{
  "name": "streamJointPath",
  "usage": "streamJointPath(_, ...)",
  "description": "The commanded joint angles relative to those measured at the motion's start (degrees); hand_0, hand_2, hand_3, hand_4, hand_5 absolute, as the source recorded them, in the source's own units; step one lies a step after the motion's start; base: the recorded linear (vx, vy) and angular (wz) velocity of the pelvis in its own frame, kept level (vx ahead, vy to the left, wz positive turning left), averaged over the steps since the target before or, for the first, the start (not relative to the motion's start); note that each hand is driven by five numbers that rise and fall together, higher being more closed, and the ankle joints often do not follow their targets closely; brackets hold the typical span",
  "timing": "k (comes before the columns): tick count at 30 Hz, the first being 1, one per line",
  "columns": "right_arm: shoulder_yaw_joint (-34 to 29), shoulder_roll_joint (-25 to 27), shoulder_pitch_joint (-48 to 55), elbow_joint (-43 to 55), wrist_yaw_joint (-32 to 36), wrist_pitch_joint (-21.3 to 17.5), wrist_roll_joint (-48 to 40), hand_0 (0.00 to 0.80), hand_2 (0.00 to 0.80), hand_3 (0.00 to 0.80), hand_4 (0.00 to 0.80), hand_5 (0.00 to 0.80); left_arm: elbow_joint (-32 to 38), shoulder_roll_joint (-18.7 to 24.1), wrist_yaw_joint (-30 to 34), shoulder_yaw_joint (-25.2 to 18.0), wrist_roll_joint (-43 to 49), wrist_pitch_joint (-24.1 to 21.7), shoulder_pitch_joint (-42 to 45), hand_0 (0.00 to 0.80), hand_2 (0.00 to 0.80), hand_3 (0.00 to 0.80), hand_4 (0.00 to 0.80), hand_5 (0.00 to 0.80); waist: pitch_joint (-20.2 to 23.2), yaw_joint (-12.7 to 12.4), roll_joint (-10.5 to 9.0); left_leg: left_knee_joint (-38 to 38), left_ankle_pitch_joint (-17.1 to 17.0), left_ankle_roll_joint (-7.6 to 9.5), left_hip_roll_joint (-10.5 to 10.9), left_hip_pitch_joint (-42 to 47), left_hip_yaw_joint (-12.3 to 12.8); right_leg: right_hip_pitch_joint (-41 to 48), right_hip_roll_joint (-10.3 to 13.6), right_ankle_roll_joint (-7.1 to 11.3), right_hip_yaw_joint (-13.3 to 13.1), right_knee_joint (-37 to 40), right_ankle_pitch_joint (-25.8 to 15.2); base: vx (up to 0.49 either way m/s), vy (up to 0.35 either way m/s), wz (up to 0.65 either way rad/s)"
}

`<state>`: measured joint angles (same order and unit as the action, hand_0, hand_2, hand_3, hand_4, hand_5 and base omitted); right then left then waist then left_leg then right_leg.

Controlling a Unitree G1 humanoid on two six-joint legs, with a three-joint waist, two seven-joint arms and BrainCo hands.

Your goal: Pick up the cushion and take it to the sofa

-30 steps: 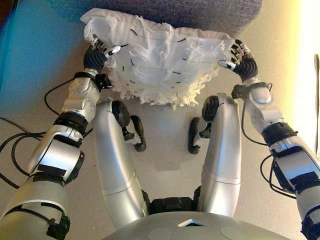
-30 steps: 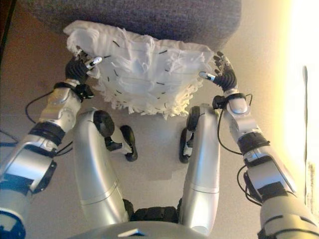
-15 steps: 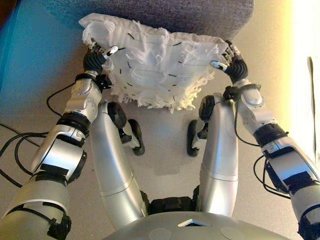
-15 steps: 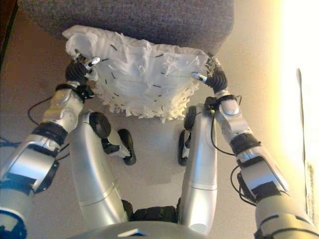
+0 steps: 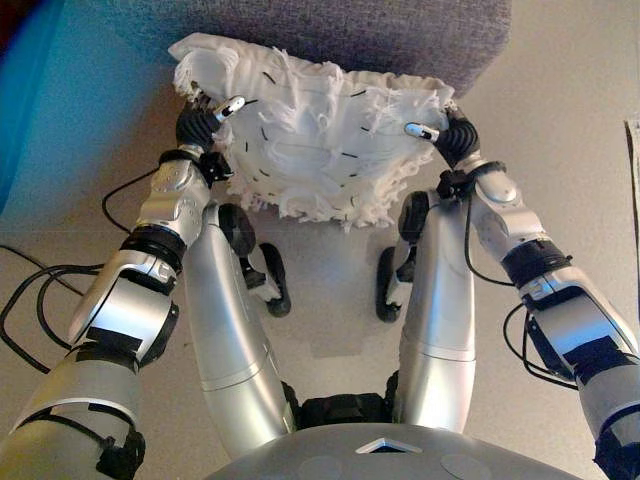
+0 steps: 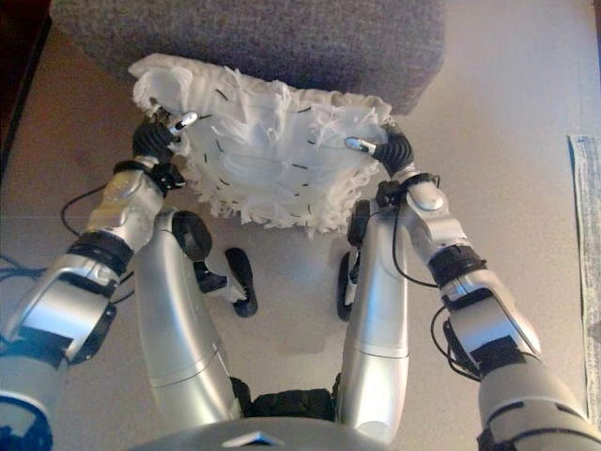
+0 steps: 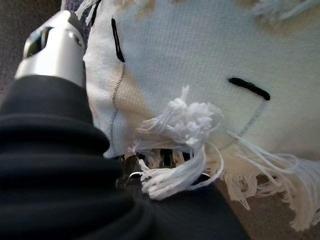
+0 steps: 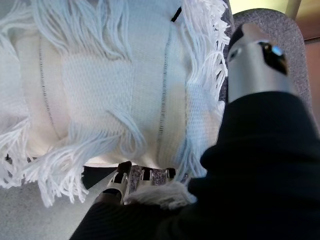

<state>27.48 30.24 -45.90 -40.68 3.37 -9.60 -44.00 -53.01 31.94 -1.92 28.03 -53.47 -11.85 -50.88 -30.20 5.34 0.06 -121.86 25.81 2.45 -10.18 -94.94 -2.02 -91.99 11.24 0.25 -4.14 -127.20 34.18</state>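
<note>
A white fringed cushion [image 5: 310,140] with short black stitches rests between my two open hands, its far edge against the front of the grey sofa [image 5: 380,35]. My left hand [image 5: 200,122] is open around its left side, thumb on top and fingers under the fringe; the left wrist view shows the cushion [image 7: 200,75] close. My right hand [image 5: 448,138] is open around the right side the same way, thumb on top; the right wrist view shows the cushion [image 8: 110,85] and the fingers [image 8: 122,182] under its fringe.
The grey sofa spans the top of the eye views. Beige floor [image 5: 560,120] lies around it. A pale rug edge [image 6: 587,235] shows at the far right.
The camera has shifted a little. My right hand has moved inward to the left, squeezing the cushion narrower. The cushion stays at the sofa's front edge.
</note>
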Motion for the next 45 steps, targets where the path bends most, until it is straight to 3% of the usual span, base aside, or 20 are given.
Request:
streamJointPath(1, 2.8, -4.9, -5.5, 4.9, 2.3, 0.5, -1.4, 0.000, 0.000, 0.000, 0.000, 0.000, 5.3, -4.9, 2.8, 3.7, 2.9, -2.9, -3.6, 0.000, 0.000, 0.000, 0.000, 0.000, 0.4, -2.4, 1.26, -5.6, 13.6, 1.85, 1.9, 5.0, 2.9, 2.0, 1.1, -5.98, 6.0, 1.6, 0.6, 0.007, -0.005, 0.04)
streamJointPath(3, 3.0, -5.1, -5.6, 5.0, 2.2, 0.9, -1.3, 0.000, 0.000, 0.000, 0.000, 0.000, 5.7, -5.0, 3.6, 3.9, 2.5, -3.2, -3.7, 0.000, 0.000, 0.000, 0.000, 0.000, 0.4, -2.5, 1.30, -5.7, 13.6, 1.90, 1.9, 5.0, 3.0, 2.0, 1.1, -6.03, 5.9, 1.5, 0.6, 0.010, 0.004, 0.06)
streamJointPath(4, 3.1, -5.1, -5.6, 5.0, 2.1, 1.0, -1.2, 0.182, 0.182, 0.182, 0.182, 0.182, 6.0, -5.0, 3.4, 4.0, 2.9, -3.2, -3.7, 0.226, 0.226, 0.226, 0.226, 0.226, 0.4, -2.5, 1.35, -5.7, 13.6, 1.93, 2.0, 5.0, 3.0, 2.0, 1.1, -6.04, 5.9, 1.4, 0.6, 0.004, 0.001, 0.05)
streamJointPath(5, 3.2, -5.3, -5.5, 5.0, 1.5, 0.8, -0.8, 0.634, 0.634, 0.634, 0.634, 0.634, 6.1, -5.1, 3.2, 4.1, 2.8, -3.1, -3.6, 0.251, 0.251, 0.251, 0.251, 0.251, 0.4, -2.5, 1.37, -5.8, 13.5, 1.95, 2.0, 5.0, 3.0, 2.0, 1.1, -6.03, 5.9, 1.4, 0.5, 0.001, 0.000, 0.03)
streamJointPath(6, 3.1, -5.5, -5.5, 5.0, 1.8, 0.6, -0.6, 0.800, 0.800, 0.800, 0.800, 0.800, 6.3, -5.3, 3.7, 4.2, 2.1, -3.1, -3.5, 0.220, 0.220, 0.220, 0.220, 0.220, 0.4, -2.6, 1.40, -5.8, 13.6, 1.98, 2.0, 5.0, 3.0, 2.0, 1.1, -6.02, 5.9, 1.4, 0.6, 0.000, 0.000, 0.00)
streamJointPath(7, 3.0, -5.7, -5.6, 5.0, 2.1, 0.5, 0.1, 0.800, 0.800, 0.800, 0.800, 0.800, 6.4, -5.4, 4.6, 4.1, 2.0, -4.1, -3.6, 0.800, 0.800, 0.800, 0.800, 0.800, 0.4, -2.5, 1.36, -5.8, 13.6, 2.03, 2.0, 5.0, 3.0, 2.0, 1.0, -6.03, 6.0, 1.4, 0.6, 0.000, 0.000, 0.00)
streamJointPath(13, 3.2, -6.0, -5.4, 6.1, -3.2, 0.5, 2.6, 0.800, 0.800, 0.800, 0.800, 0.800, 7.8, -5.9, 3.6, 4.8, 3.2, -3.7, -3.1, 0.800, 0.800, 0.800, 0.800, 0.800, 0.4, -2.7, 1.44, -5.7, 13.5, 2.05, 2.3, 5.0, 3.3, 2.0, 0.9, -5.90, 6.0, 1.6, 0.3, 0.000, 0.000, 0.00)
streamJointPath(26, 2.2, -6.3, -4.2, 6.3, -3.6, -0.2, 2.9, 0.800, 0.800, 0.800, 0.800, 0.800, 8.9, -6.5, 4.4, 4.4, 3.4, -4.1, -1.8, 0.800, 0.800, 0.800, 0.800, 0.800, 0.4, -2.9, 1.43, -6.2, 13.4, 2.00, 2.8, 5.0, 3.3, 2.0, 1.1, -5.71, 5.7, 1.1, 0.3, 0.000, 0.000, 0.00)
streamJointPath(31, 0.7, -5.5, -3.4, 6.9, -4.3, -0.7, 4.2, 0.800, 0.800, 0.800, 0.800, 0.800, 9.4, -5.9, 6.3, 3.4, 3.1, -6.2, -1.4, 0.800, 0.800, 0.800, 0.800, 0.800, 0.4, -2.9, 1.49, -3.7, 12.7, 1.70, 3.4, 5.0, 3.4, 2.0, 1.8, -5.33, 6.0, 3.1, -0.3, 0.000, -0.005, 0.02)
streamJointPath(36, -3.0, -3.8, -8.9, 8.0, -4.9, -3.4, 8.1, 0.800, 0.800, 0.800, 0.800, 0.800, 11.8, -3.6, 8.9, -0.2, 3.3, -12.3, -5.3, 0.800, 0.800, 0.800, 0.800, 0.800, 0.4, -3.5, 1.87, 13.0, 9.4, 1.45, 3.7, 5.7, 5.2, 2.1, 3.5, -4.10, 6.7, 18.6, -3.8, -0.146, -0.023, 0.14)
streamJointPath(39, -5.1, -3.6, -9.3, 10.7, -4.7, -4.6, 11.0, 0.800, 0.800, 0.800, 0.800, 0.800, 15.1, -3.1, 9.9, -4.0, 4.9, -15.8, -3.8, 0.800, 0.800, 0.800, 0.800, 0.800, 0.4, -3.9, 1.21, 26.6, 5.6, 1.01, 3.4, 12.3, 6.8, 8.6, 2.0, -2.96, 7.4, 32.2, -7.5, -0.137, -0.048, -0.03)
streamJointPath(45, -9.8, -5.1, -0.4, 20.2, -2.3, -8.5, 18.1, 0.800, 0.800, 0.800, 0.800, 0.800, 23.7, -4.4, 8.2, -8.9, 9.4, -20.2, 4.0, 0.800, 0.800, 0.800, 0.800, 0.800, 1.3, -3.4, 0.57, 45.6, -2.2, -0.79, 4.9, 25.6, 5.5, 23.5, -2.1, -1.25, 7.7, 52.0, -13.6, -0.021, -0.046, -0.10)
